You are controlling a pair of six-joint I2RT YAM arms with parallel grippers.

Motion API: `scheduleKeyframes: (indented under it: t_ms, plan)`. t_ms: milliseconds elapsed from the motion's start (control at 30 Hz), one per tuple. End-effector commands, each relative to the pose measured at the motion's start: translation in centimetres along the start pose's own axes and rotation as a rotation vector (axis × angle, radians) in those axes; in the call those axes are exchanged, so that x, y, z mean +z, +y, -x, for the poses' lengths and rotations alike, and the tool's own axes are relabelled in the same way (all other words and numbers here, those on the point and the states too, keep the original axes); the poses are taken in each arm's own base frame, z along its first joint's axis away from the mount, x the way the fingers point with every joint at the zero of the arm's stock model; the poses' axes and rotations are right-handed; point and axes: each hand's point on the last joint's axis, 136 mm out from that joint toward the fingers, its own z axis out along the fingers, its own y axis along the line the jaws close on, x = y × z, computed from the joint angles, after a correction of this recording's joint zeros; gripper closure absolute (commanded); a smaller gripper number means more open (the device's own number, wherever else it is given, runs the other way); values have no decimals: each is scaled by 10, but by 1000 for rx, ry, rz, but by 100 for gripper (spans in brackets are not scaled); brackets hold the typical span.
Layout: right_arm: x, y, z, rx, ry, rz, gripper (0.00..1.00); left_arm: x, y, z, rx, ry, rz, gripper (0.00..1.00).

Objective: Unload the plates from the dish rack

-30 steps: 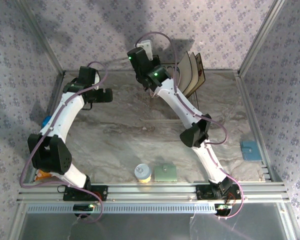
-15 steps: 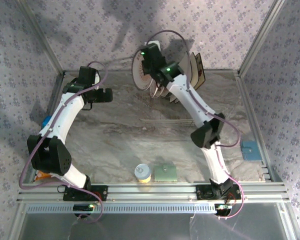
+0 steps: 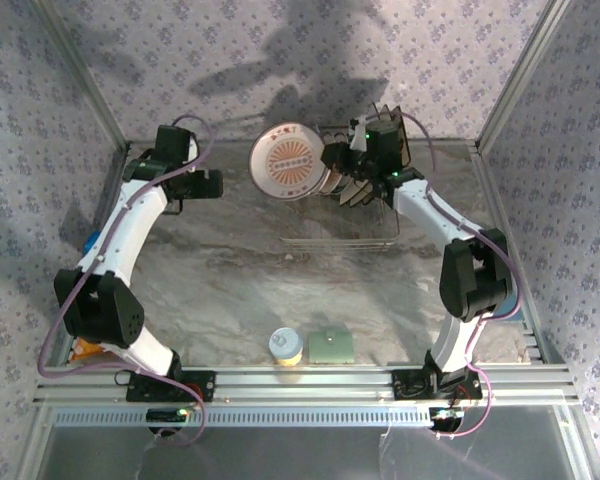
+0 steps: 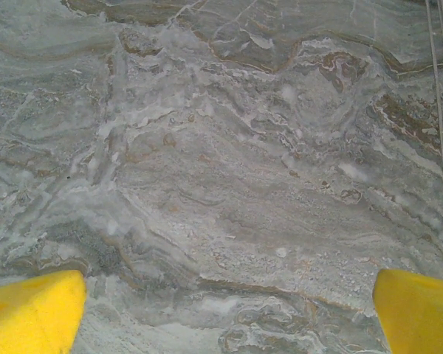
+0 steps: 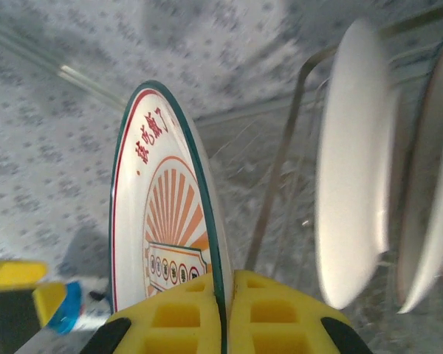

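Right end effector (image 5: 225, 295) clamped on one round plate (image 3: 288, 160), raised at the dish rack's (image 3: 340, 241) left end; left end effector (image 4: 225, 310) apart, empty; other plates (image 3: 358, 188) remain racked, none visible on the counter (image 4: 207, 147).

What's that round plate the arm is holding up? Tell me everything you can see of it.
The round plate is white and glossy, like glazed ceramic, with a teal rim, a thin red ring inside it, an orange sunburst, red characters and a row of small pictures. It stands on edge, held up beside the left end of the dish rack, printed face toward the overhead camera. The right pincer pinches its rim between yellow pads; nothing else seems to touch it.
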Motion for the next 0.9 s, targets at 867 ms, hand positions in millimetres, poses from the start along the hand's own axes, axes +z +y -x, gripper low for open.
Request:
scheduleKeyframes:
  t_ms: [867]
  plan:
    - [-3, 42, 22, 17, -52, 228, 100, -43, -79, 46, -155, -181, -968, 1]
